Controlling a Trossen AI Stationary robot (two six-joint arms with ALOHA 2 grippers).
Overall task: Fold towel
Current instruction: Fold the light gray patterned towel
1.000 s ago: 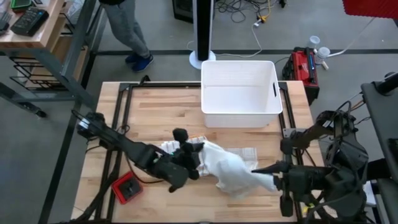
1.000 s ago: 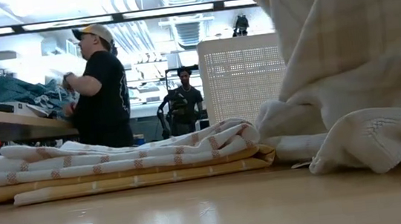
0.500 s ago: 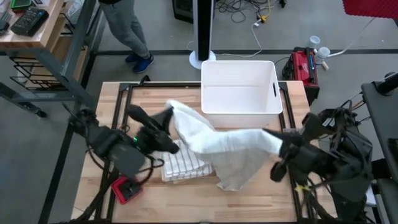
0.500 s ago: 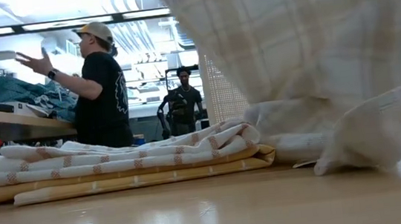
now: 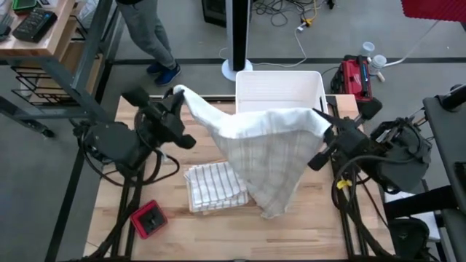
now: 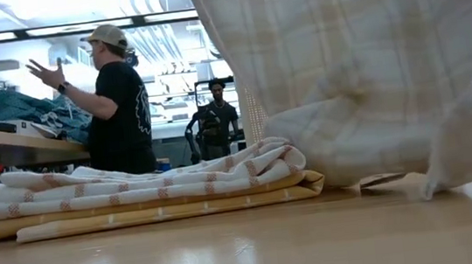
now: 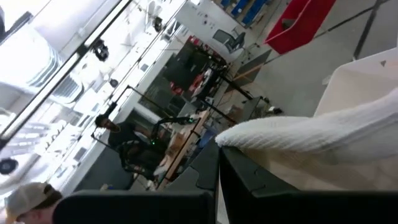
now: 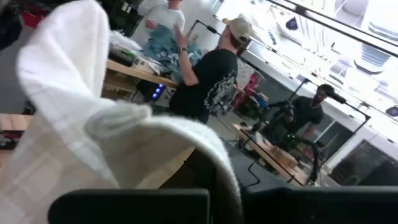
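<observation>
Both arms hold a pale plaid towel [image 5: 266,149] stretched in the air above the desk [image 5: 320,218], a butcher-block top of light wooden strips. The left gripper [image 5: 177,94] is clamped on one upper corner of the cloth near the desk's far left part, and the right gripper [image 5: 325,124] pinches the opposite corner near the right edge, its fingers closed tight on the fabric. Between them the top hem sags in a shallow curve in front of the white plastic bin [image 5: 280,81], a rectangular tub with rounded corners that stands at the far edge. The cloth below the hem hangs in a tapering sheet, soft and loosely woven, with faint tan checks; its lowest point seems to brush the wood toward the near edge, though the low view shows that contact only partly. In that view the hanging towel [image 6: 370,65] bunches into a rounded fold at the bottom.

Just left of the drape lies a stack of folded towels [image 5: 215,185], flat and rectangular, white with thin striped ribbing over a yellow layer [image 6: 165,211]. A small red square device [image 5: 148,220] sits near the near-left corner of the desk. A person in a dark shirt and cap [image 6: 118,100] stands in the room beyond
</observation>
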